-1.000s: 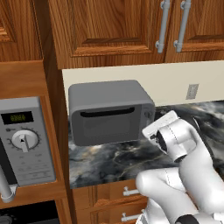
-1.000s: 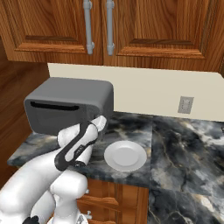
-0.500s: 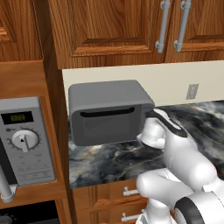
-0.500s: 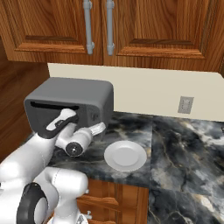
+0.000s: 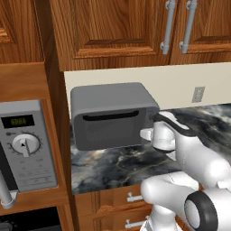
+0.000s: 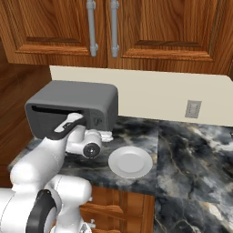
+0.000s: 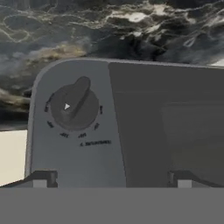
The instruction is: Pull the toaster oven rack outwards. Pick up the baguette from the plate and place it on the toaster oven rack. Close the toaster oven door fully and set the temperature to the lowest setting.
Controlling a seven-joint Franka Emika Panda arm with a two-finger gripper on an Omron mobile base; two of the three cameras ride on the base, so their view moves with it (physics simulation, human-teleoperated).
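My tool (image 7: 112, 183) sits open right at the toaster oven (image 5: 113, 115) knob (image 7: 73, 106), door (image 5: 110, 128) shut, probably not touching; plate (image 6: 130, 161) empty beside it.

Rendered home kitchen. Evidence: wooden cabinets (image 6: 68, 27) with metal bar handles (image 6: 91, 27) above a dark marbled counter (image 6: 191, 150); drawers (image 5: 131, 198) below it. Grey toaster oven (image 5: 110, 115) on the counter, white plate (image 6: 130, 161) beside it. Built-in microwave (image 5: 27, 144) at left; wall outlet (image 6: 193, 109) on cream backsplash.
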